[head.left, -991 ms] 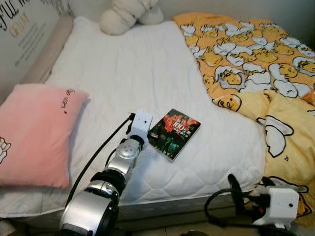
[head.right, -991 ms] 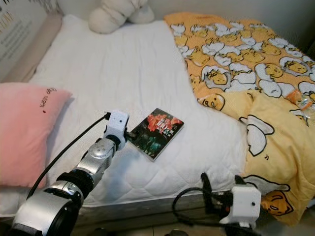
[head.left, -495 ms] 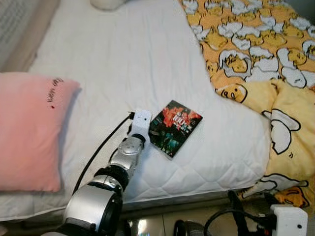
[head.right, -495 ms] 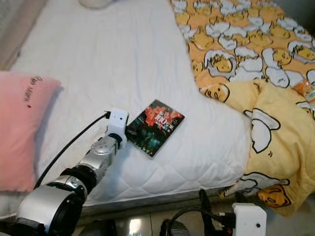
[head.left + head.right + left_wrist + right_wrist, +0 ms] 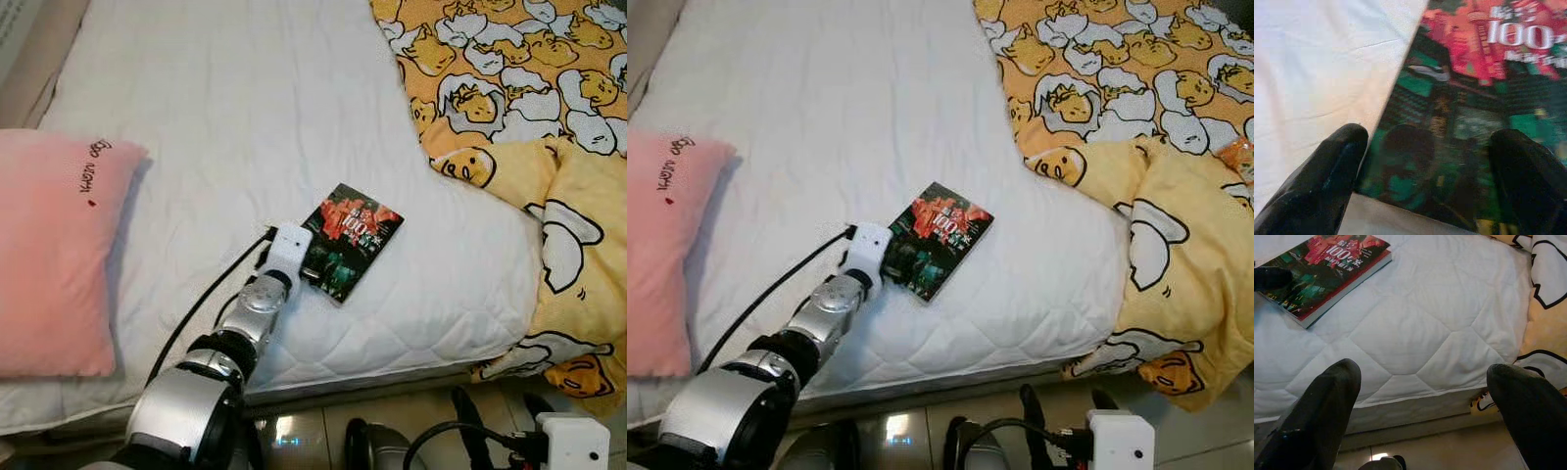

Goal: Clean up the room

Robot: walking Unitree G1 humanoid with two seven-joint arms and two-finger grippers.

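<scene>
Left eye view: the book (image 5: 349, 240) lies flat on the white bed (image 5: 245, 127), near the foot edge, just past centre toward 5 o'clock. The left hand (image 5: 306, 271) has reached to the book's near corner at about 7 o'clock of the cover, low over the sheet, probably so the fingers can straddle that corner. A pink pillow (image 5: 54, 245) sits at 9 o'clock and a yellow duvet (image 5: 509, 108) is bunched from 1 to 4 o'clock, hanging over the bed edge.

Right eye view: same layout. The right hand (image 5: 1058, 431) hangs idle at 5 o'clock, below the mattress edge, over the floor.

Left wrist view: the left hand's two fingers (image 5: 1327, 181) are spread wide, one off the book's edge over the sheet, the other over the cover. The picture is soft, so I cannot tell whether either tip touches the cover yet. Nothing is pinched. The straddle suits gripping the book by its edge, since a flat book on a soft mattress gives little else to take.

Right wrist view: the right hand's fingers (image 5: 1317, 411) are spread with nothing between them, pointing at the mattress edge, with the book far off at 11 o'clock.
</scene>
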